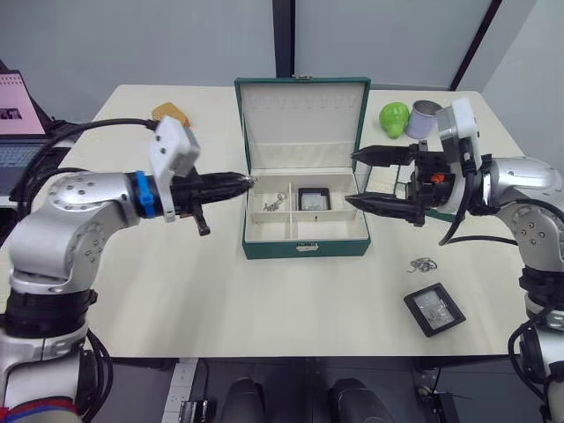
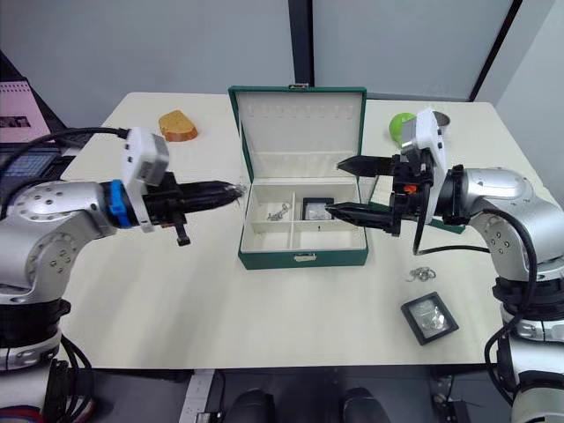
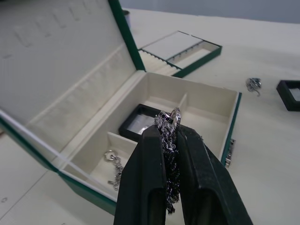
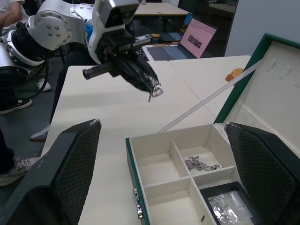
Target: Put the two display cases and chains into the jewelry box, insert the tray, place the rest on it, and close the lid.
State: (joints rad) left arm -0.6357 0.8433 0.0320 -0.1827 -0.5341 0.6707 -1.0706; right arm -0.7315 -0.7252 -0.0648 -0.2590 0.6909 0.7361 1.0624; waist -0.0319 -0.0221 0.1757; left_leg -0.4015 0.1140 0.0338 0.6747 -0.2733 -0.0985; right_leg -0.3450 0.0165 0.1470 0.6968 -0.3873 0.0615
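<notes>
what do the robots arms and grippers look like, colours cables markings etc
Both arms have rounded silver-grey metal shells with small screw holes and black joints, and black cables loop along them. The left arm wears a blue ring at the wrist. Each wrist carries a white boxy camera housing. The left gripper and right gripper each have two black tapered fingers with textured pads.

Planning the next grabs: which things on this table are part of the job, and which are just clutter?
Job:
jewelry box, lid open
display case inside it
display case on the table
chain in the box
chain in the left gripper
chain on the table
tray

Clutter:
green toy
metal cup
bread slice
laptop
</notes>
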